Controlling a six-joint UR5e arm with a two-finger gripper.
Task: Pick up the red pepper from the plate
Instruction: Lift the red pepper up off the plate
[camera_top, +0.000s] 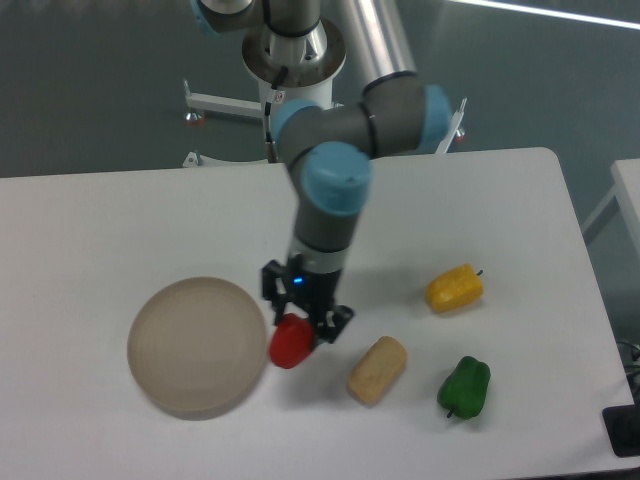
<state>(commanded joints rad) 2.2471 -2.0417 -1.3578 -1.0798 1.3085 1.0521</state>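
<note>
A: While the arm reaches out over the white table (120, 220), where exactly is the red pepper (290, 343)?

B: It sits between the fingers of the gripper (301, 326), which are clamped on its upper part. The pepper is off the plate (196, 346), just beside the plate's right rim, and it is held up clear of the tabletop.

A: And the plate itself?

B: Round and beige, near the front left of the table, with nothing on it.

A: What lies to the right of the gripper?

B: A pale tan block (377, 369), near the pepper but apart from it. Farther right, a yellow pepper (455, 288) lies on its side, and a green pepper (465, 387) rests toward the front edge, well apart from the gripper.

A: Any light on the gripper?

B: A small blue one shows on the wrist just above the fingers.
</note>
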